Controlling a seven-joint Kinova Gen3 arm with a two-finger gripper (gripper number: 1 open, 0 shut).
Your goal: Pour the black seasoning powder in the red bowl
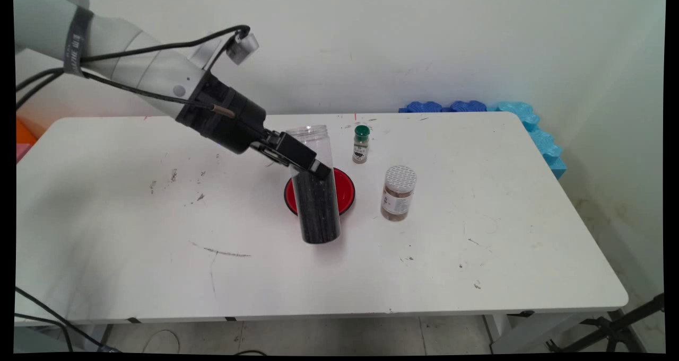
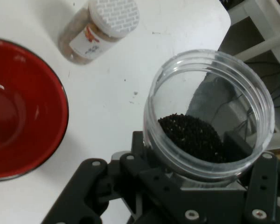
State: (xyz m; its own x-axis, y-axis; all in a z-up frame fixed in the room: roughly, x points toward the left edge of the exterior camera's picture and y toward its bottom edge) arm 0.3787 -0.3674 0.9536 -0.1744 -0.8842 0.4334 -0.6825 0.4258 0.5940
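A tall clear jar [image 1: 316, 191] without a lid, more than half full of black grains, is held at the table's middle in front of a red bowl [image 1: 346, 190]. My gripper [image 1: 310, 165] is shut on the jar above mid-height, coming in from the left. In the hand view the jar [image 2: 210, 112] rises between my fingers with its open mouth toward the camera and the black grains visible inside. The red bowl [image 2: 18, 116] lies empty at the left of that view.
A spice jar with a white perforated lid [image 1: 398, 192] stands right of the bowl, seen too in the hand view [image 2: 100, 30]. A small green-capped bottle [image 1: 360, 143] stands behind. Blue foam pieces [image 1: 477, 107] lie at the table's far right corner.
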